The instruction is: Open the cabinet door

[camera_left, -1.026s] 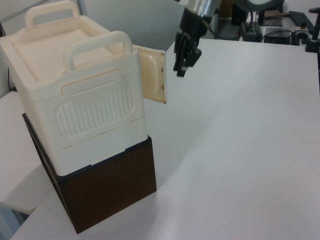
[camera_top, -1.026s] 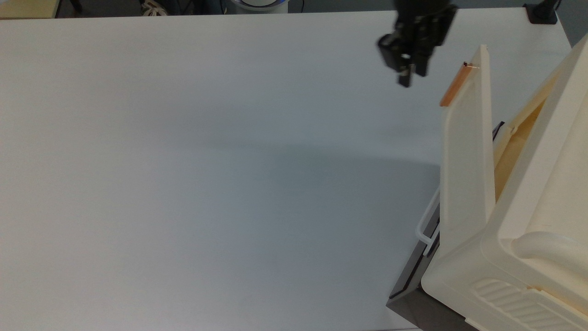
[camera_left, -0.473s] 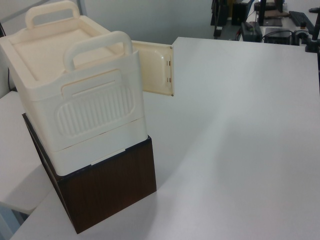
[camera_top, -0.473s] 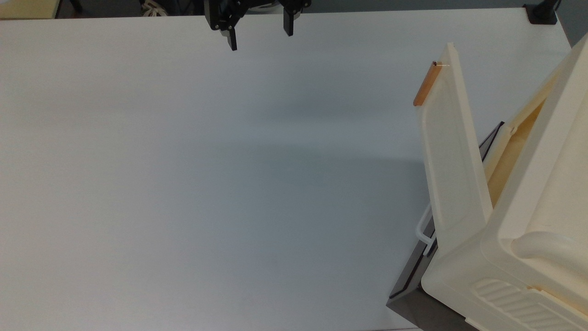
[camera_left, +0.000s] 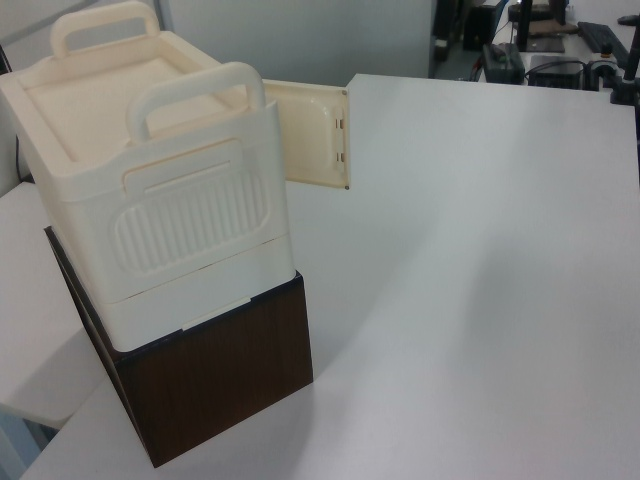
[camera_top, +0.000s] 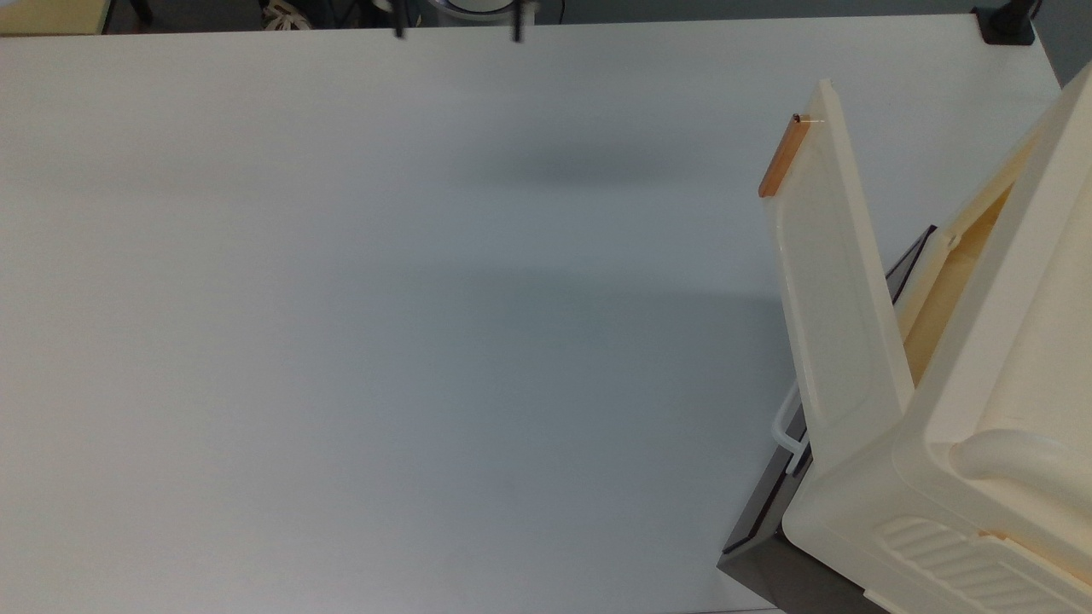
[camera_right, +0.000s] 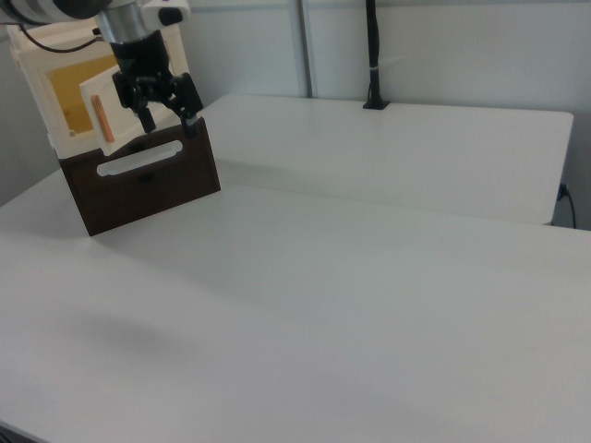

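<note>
The cream cabinet door (camera_top: 832,281) stands swung outward from the cream cabinet (camera_top: 1007,384), its copper-orange strip (camera_top: 782,158) on the free edge. In the left view the door (camera_left: 315,135) juts out past the cabinet (camera_left: 150,180) over the table. My gripper (camera_top: 457,32) is open at the top view's upper edge, far to the left of the door and touching nothing. In the right view the gripper (camera_right: 166,118) hangs open and empty, overlapping the door (camera_right: 92,109).
The cabinet sits on a dark brown box (camera_left: 220,380) with a dark panel and white bar handle (camera_top: 787,422). A black post (camera_top: 1007,24) stands at the table's far corner. The white table (camera_top: 384,341) spreads wide to the top view's left.
My gripper left the door's strip edge, travelled to the top view's left and upper edge, and opened. The door swung a little wider.
</note>
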